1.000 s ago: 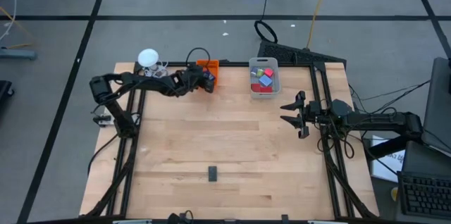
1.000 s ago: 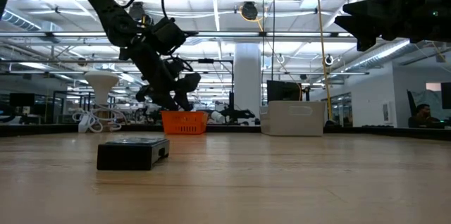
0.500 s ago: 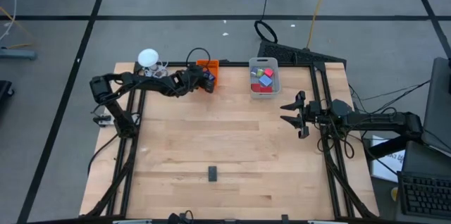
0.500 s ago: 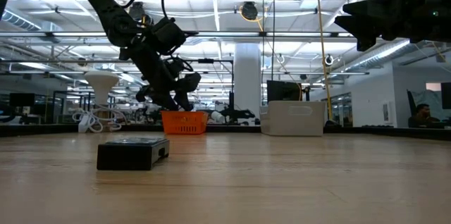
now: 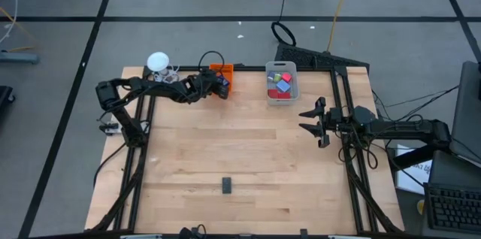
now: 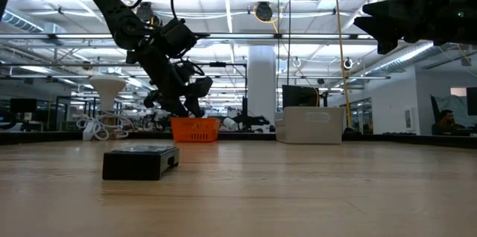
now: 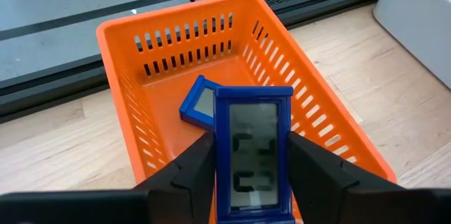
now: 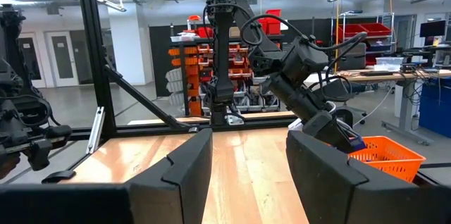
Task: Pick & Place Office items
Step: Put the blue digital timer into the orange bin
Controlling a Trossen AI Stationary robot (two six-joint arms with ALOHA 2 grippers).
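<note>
Holding a blue-framed flat piece (image 7: pixel 254 157) between its fingers (image 7: pixel 190 175), the left gripper (image 5: pixel 219 86) sits right over the orange bin (image 5: pixel 223 76) at the table's (image 5: pixel 225 149) far edge. Jaws are partly closed, pads pressed on both long sides of the piece, so it's a grip, not a hover. Left wrist view shows the piece upright over the near rim of the orange bin, with a grey window face and dark marks on it. A second blue-framed piece (image 7: pixel 199 102) lies tilted on the bin floor, just behind the held one and partly hidden by it.

Right gripper (image 5: pixel 316 122) is parked well to the right of the orange bin, past the clear grey bin (image 5: pixel 282 81), off to that bin's near-right side above the table. Its jaws stand apart with nothing between them; the right wrist view shows bare table through the gap.

Clear grey bin sits just right of the orange bin along the same far edge. Inside it: red (image 5: pixel 281 95), pink (image 5: pixel 276 78) and blue (image 5: pixel 284 77) blocks packed together, with a bit of green (image 5: pixel 283 86) among them.

One dark flat rectangle (image 5: pixel 227 186) lies alone on the table, well away from the orange bin, towards the near edge. Low view shows it (image 6: pixel 140 161) flat on the wood, close to the camera.

White round gadget (image 5: pixel 157 62) with its cable sits left of the orange bin, on the other side of the left arm's wrist.
</note>
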